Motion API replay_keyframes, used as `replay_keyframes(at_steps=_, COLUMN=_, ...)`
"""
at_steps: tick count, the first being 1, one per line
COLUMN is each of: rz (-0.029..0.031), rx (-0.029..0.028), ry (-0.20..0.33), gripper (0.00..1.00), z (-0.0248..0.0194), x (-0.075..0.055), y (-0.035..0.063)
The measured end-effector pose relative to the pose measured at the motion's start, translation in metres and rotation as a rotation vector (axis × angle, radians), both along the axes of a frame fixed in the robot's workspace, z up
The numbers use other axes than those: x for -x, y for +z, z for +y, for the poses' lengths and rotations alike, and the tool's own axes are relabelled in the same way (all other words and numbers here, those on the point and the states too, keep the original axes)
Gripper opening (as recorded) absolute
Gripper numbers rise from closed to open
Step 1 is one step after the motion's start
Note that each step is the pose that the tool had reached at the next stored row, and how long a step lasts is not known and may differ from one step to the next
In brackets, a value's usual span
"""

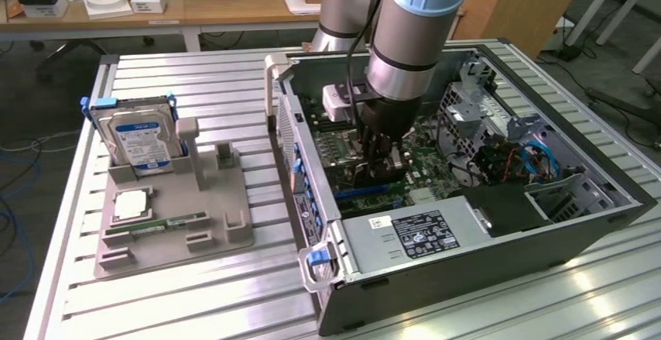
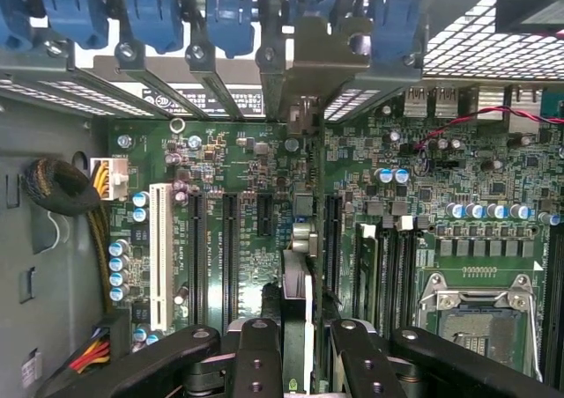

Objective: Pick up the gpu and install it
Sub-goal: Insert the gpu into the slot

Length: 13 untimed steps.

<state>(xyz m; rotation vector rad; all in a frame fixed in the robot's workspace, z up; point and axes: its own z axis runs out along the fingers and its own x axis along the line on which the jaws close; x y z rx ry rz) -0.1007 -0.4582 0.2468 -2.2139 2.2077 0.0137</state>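
Note:
My gripper [image 1: 378, 163] is down inside the open computer case [image 1: 465, 255], over the green motherboard [image 1: 422, 166]. In the wrist view its black fingers [image 2: 256, 354] stand on either side of the gpu [image 2: 298, 279] and are shut on it. The card is seen edge-on, upright over the motherboard [image 2: 247, 169]. Its silver end bracket [image 2: 319, 59] reaches the row of rear slot openings. Long black expansion slots [image 2: 231, 257] run along both sides of the card. The card hides whether its lower edge sits in a slot.
Blue slot latches [image 2: 150, 11] line the case's rear wall. A white slot [image 2: 160, 253], a cable bundle [image 2: 62, 187] and the CPU socket [image 2: 476, 314] surround the card. Outside the case, a grey fixture [image 1: 176, 235] holds a hard drive [image 1: 142, 139] and a RAM stick [image 1: 170, 222].

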Motion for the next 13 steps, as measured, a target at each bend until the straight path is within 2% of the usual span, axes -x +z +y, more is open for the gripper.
replay_keyframes(at_steps=13, rz=-0.0001, rx=0.0001, ry=0.0, gripper=0.26, z=0.0004, x=-0.0005, y=-0.001)
